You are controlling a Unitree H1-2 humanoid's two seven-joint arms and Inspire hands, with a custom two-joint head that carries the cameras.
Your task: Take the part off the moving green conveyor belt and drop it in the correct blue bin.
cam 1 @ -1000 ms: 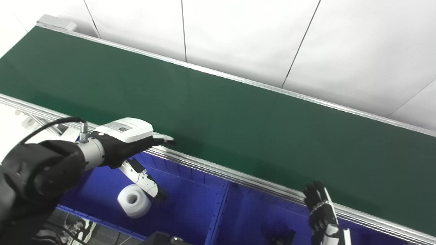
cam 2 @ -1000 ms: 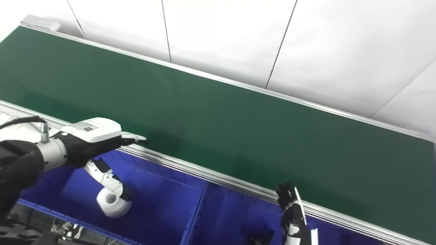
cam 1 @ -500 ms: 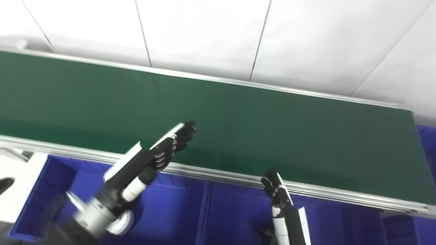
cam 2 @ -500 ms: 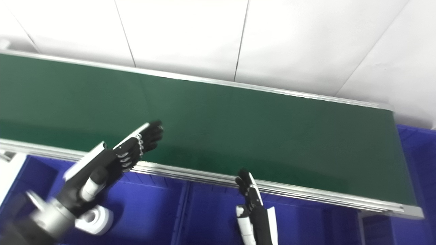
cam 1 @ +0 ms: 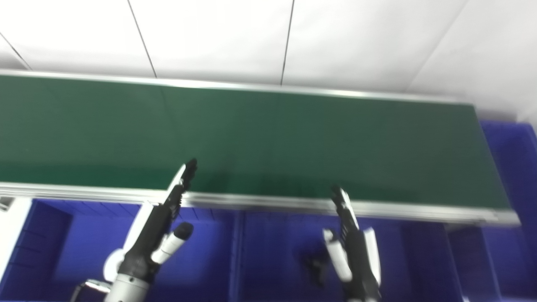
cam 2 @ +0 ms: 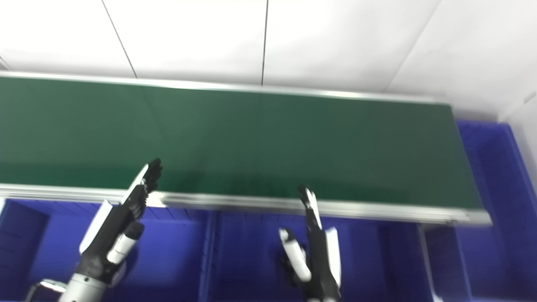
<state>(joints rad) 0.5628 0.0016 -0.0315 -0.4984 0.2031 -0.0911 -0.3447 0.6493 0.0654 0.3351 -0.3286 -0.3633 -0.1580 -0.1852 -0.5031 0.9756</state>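
Conveyor belt: flat matte green, aluminium-edged rectangle.

1. The green conveyor belt runs from 9 to 3 o'clock.
2. Blue bins sit along its 6 o'clock edge.
3. The left hand and right hand reach upward, fingers extended and holding nothing.

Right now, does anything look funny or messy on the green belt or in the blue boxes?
Nothing looks spilled or broken. The green belt carries no part. Both the left hand and right hand are open, holding nothing, above the blue bins. The picture is blurry, so small things inside the bins are hard to tell.
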